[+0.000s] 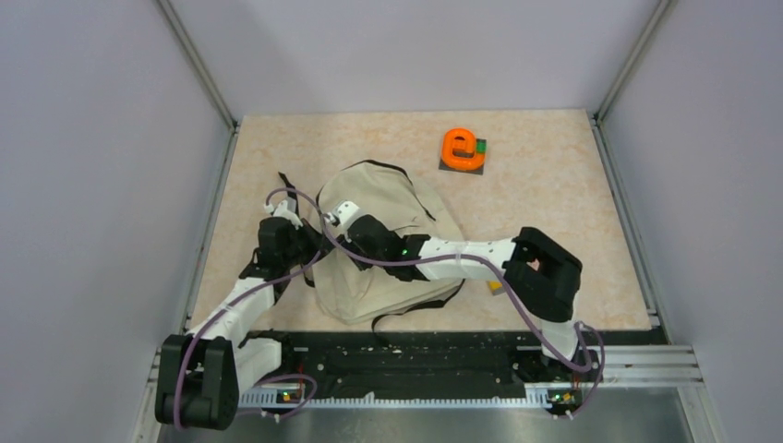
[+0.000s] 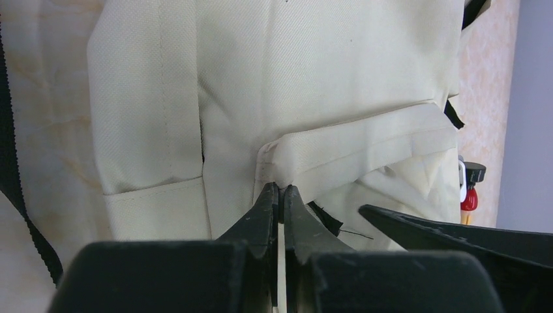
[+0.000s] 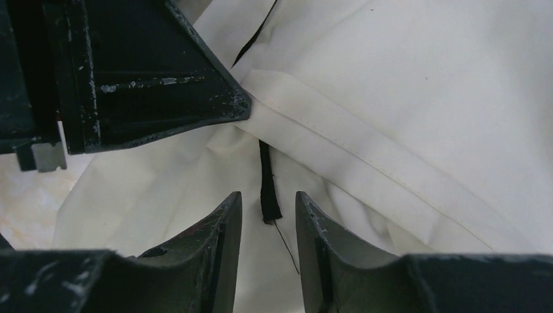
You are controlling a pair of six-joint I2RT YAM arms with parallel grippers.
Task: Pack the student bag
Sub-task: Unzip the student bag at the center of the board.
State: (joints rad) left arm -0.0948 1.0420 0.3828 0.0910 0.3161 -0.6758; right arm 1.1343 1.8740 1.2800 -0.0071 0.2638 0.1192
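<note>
Top external: high behind the arm bases, looking down on the whole tabletop. Wrist views look forward past the left end effector and right end effector, very close in. Both share the fold of the student bag just ahead of the tips.

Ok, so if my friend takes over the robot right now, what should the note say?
The left gripper is shut on a fold of the bag.
The right gripper is open, with a black tab on the bag between its tips, close to the left one.
The orange thing sits on a dark pad at the far side, apart from the bag.
Done: bag gripped. Left: open it and pack; nothing shows as packed.
</note>
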